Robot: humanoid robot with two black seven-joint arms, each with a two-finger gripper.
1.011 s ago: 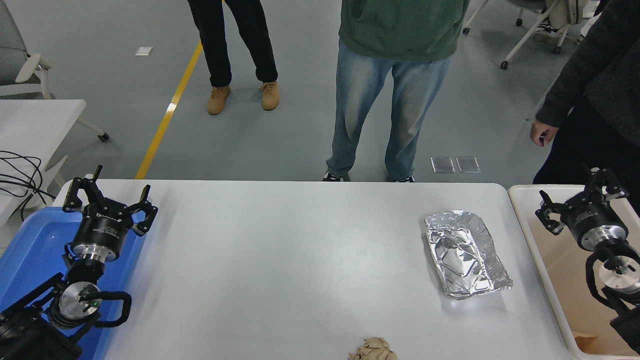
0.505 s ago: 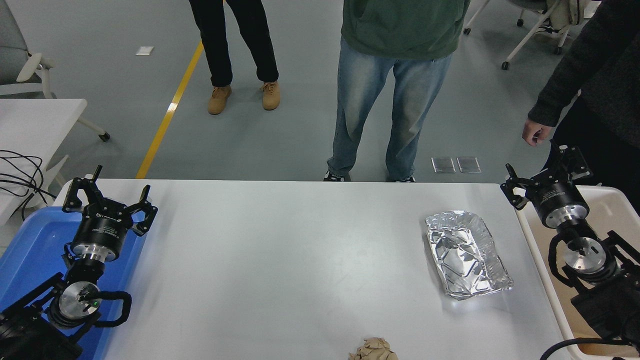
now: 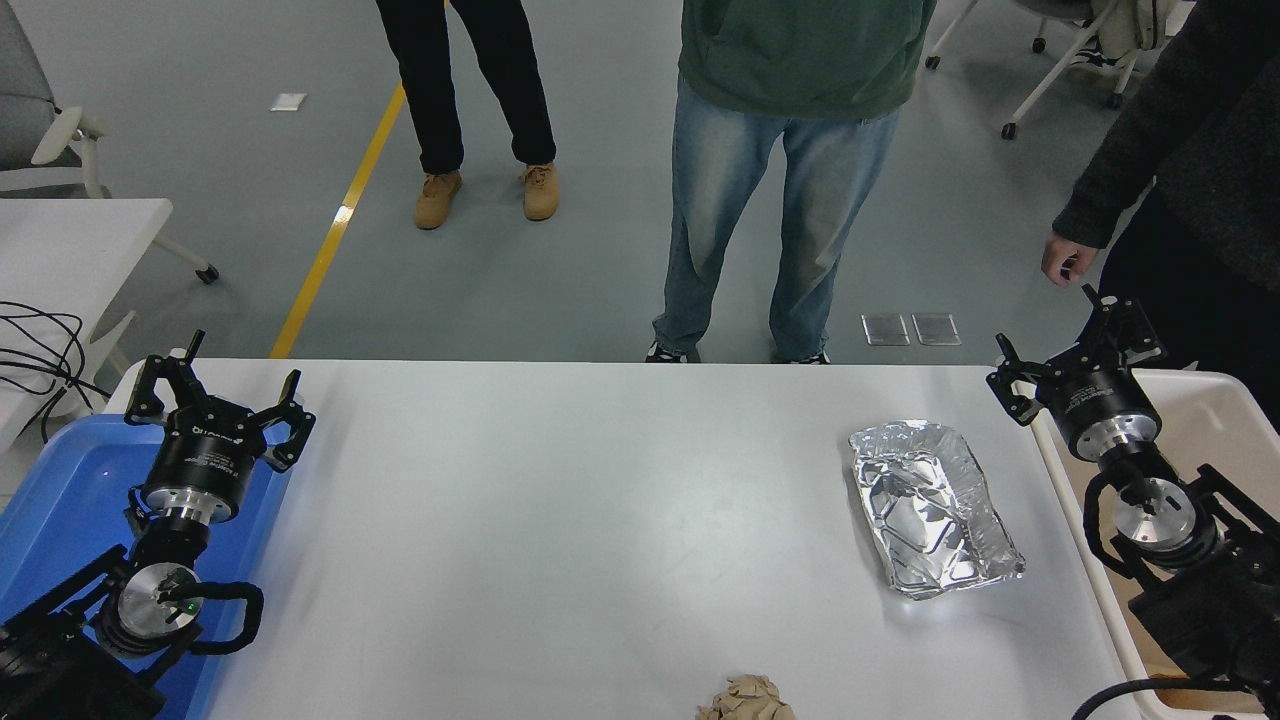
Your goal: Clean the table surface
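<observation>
The white table surface [image 3: 560, 520] fills the middle of the head view. On its right part lies a crumpled silver foil tray [image 3: 930, 508]. A ball of crumpled brown paper [image 3: 746, 698] sits at the near edge. My right gripper [image 3: 1075, 345] hangs open and empty over the table's far right corner, up and to the right of the foil tray and apart from it. At the lower left my left gripper [image 3: 218, 395] is parked open over the blue tray [image 3: 60, 500].
A cream bin [image 3: 1215, 420] stands beside the table's right edge, under my right arm. Three people stand at the far side; one person's hand [image 3: 1065, 262] hangs close above my right gripper. A smaller white table [image 3: 70, 240] and cables [image 3: 35, 355] are at the left.
My right arm has swung left and away from me, from over the cream bin to the table's far right corner. The person's hand at the right has moved a little left. The left arm is still.
</observation>
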